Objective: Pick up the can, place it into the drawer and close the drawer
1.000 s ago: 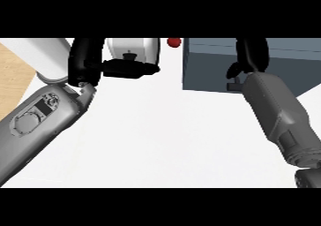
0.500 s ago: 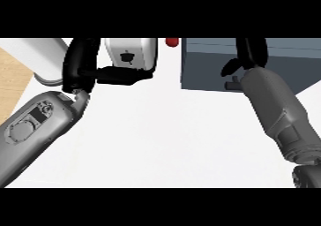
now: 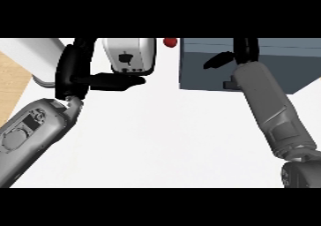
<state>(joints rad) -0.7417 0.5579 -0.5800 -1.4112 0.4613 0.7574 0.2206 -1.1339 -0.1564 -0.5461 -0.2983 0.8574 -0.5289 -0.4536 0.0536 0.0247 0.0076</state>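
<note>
The grey-blue drawer unit point(image 3: 280, 62) stands at the upper right. My right hand point(image 3: 245, 47) is over its top, reaching past the picture's upper edge. What shows of its fingers is straight, and the thumb is spread to the left with nothing in it. My left hand point(image 3: 75, 66) stands at the upper left, fingers up and thumb pointing right, holding nothing. A small red object point(image 3: 169, 42) peeks in at the top edge between the white appliance and the drawer unit. I cannot tell whether it is the can.
A white toaster-like appliance point(image 3: 130, 55) sits at the top centre, just right of my left hand. The white counter point(image 3: 163, 132) spreads between my forearms. A wooden floor strip point(image 3: 10, 84) shows past the counter's left edge.
My left hand and forearm have drifted a little left and down. The right hand has shifted a little left and up over the drawer unit, and its thumb has swung out to the left.
</note>
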